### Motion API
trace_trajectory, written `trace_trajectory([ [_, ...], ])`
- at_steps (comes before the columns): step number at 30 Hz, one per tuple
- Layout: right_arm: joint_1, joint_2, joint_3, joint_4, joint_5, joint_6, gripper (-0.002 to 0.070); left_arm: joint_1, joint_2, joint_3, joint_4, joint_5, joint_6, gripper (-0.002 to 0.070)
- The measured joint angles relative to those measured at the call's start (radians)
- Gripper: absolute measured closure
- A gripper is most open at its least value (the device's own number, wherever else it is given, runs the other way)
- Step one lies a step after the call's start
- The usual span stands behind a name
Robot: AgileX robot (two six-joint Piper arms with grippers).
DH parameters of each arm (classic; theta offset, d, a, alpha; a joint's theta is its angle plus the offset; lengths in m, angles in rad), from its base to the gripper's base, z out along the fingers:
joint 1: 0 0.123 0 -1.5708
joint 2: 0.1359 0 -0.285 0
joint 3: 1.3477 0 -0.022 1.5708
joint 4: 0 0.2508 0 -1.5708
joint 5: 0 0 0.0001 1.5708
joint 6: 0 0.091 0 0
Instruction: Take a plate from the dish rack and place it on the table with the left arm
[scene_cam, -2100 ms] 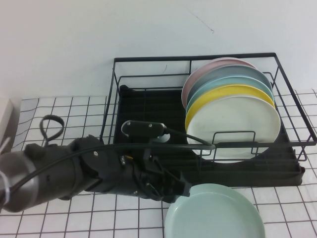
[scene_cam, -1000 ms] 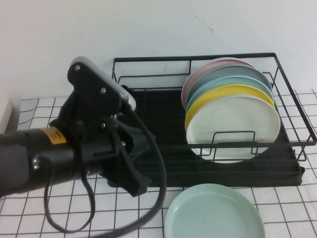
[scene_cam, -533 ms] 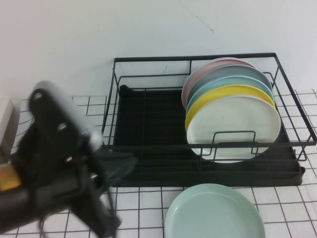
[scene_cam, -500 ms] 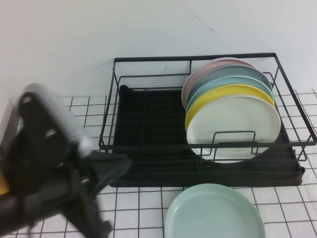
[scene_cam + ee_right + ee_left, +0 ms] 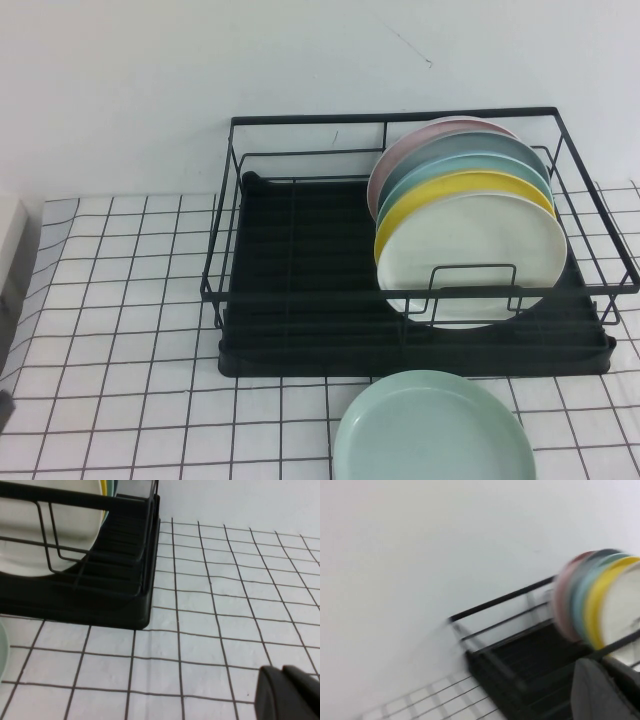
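The pale mint-green plate [image 5: 432, 428] lies flat on the grid-patterned table [image 5: 120, 300], just in front of the black wire dish rack [image 5: 300, 330]. Only a bit of my left arm shows in the high view, at the lower left edge. My left gripper [image 5: 610, 690] shows mainly in the left wrist view, which is blurred. Its fingers are together and hold nothing, and it is off to the left of the rack [image 5: 520, 665]. My right gripper [image 5: 286, 692] is shut and empty, low over the table to the right of the rack's corner [image 5: 125, 550].
Several plates stand upright in the right half of the rack, with a cream-white one [image 5: 475, 250] in front and yellow, teal and pink ones behind. A white object [image 5: 10, 240] sits at the table's far left edge. A white wall is behind.
The left arm has drawn back from the mint plate, swung left and almost left the high view. The plate stays flat on the table where it was.
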Motion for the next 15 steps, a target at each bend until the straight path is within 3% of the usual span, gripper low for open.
trace_trajectory([
  [7, 0.000, 0.000, 0.000, 0.000, 0.000, 0.000, 0.0680, 0.168, -0.128, 0.197, -0.034, -0.023, 0.000, 0.0676],
  [15, 0.000, 0.000, 0.000, 0.000, 0.000, 0.000, 0.0680, 0.198, -0.129, 0.295, -0.113, -0.042, 0.000, 0.0676],
])
